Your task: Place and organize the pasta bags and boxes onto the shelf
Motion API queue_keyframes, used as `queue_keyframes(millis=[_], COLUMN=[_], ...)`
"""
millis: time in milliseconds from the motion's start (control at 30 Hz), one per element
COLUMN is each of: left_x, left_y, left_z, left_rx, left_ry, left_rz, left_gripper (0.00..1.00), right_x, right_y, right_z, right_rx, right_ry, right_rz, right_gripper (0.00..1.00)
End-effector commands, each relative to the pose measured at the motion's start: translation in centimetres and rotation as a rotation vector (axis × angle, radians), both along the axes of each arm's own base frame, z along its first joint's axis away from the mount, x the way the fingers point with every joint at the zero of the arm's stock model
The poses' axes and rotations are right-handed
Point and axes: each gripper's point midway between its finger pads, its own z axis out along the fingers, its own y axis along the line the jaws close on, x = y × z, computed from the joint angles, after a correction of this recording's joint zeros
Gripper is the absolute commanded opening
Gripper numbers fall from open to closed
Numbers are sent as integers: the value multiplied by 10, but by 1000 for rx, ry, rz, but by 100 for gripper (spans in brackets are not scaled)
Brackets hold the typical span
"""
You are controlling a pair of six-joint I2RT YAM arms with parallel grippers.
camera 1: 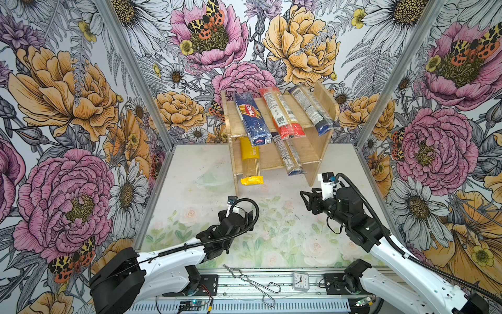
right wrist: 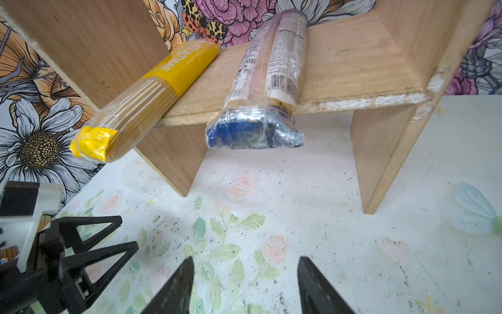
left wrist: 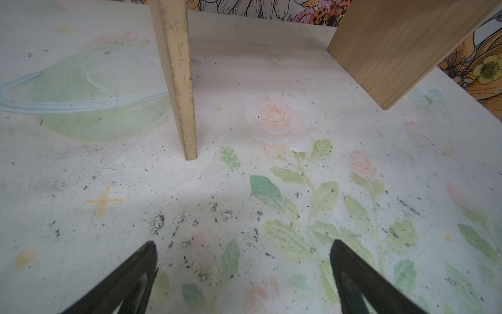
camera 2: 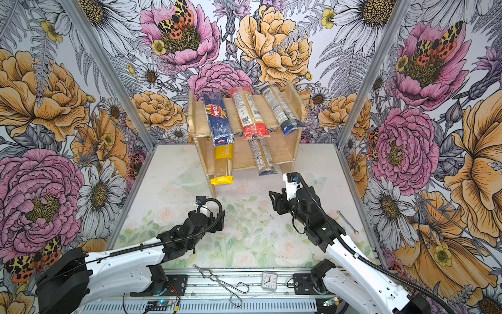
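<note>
Spaghetti packs cover both tiers of the small two-tier shelf of pale unfinished wood (camera 1: 324, 95) (camera 2: 282, 148), which we see standing at the far middle of the white floral-printed tabletop (camera 1: 176, 212).

On the upper board, from left to right, lie the dark blue Barilla pack (camera 1: 251, 117) (camera 2: 217, 117), the clear pack with red ends (camera 1: 279, 111) (camera 2: 250, 112) and a clear pack with a dark blue near end (camera 1: 312, 108) (camera 2: 279, 108). All three slant, far ends leaning left, and their near ends hang past the board's front edge.

On the lower board we find the yellow pack (camera 1: 250, 163) (right wrist: 141, 106) just beside the left side panel, its near end jutting well out over the tabletop. A second clear blue-ended pack (camera 1: 289, 155) (right wrist: 266, 81) lies toward the middle, also overhanging.

The left gripper (left wrist: 243, 244) sits on the near side of the shelf's left side panel, its jaws spread wide with only bare tabletop between them. The right gripper (camera 1: 305, 199) (right wrist: 245, 261) is on the near side of the right side panel, facing the lower tier; its jaws stand partly apart, released, holding nothing. We see both well apart from the packs.

On the near rail lie metal tongs (camera 1: 252, 282) and a small clear-cased clock (camera 1: 300, 281).
</note>
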Motion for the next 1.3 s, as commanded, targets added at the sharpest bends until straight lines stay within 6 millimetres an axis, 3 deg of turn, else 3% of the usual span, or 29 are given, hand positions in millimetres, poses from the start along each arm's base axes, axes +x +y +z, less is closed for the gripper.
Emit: queue_keyframes(millis=[0, 800, 1267], left_x=[-1, 1, 4], left_y=[2, 1, 18], left_z=[-1, 1, -1], left_rx=[-5, 15, 54], left_ry=[0, -5, -26], left_rz=[11, 7, 28], left_gripper=[99, 99, 99], right_x=[-5, -5, 3], right_y=[-1, 10, 0], right_z=[-5, -28, -66], right_rx=[16, -5, -111], right_ry=[23, 96, 162], right_rz=[4, 59, 9], right_gripper=[62, 60, 62])
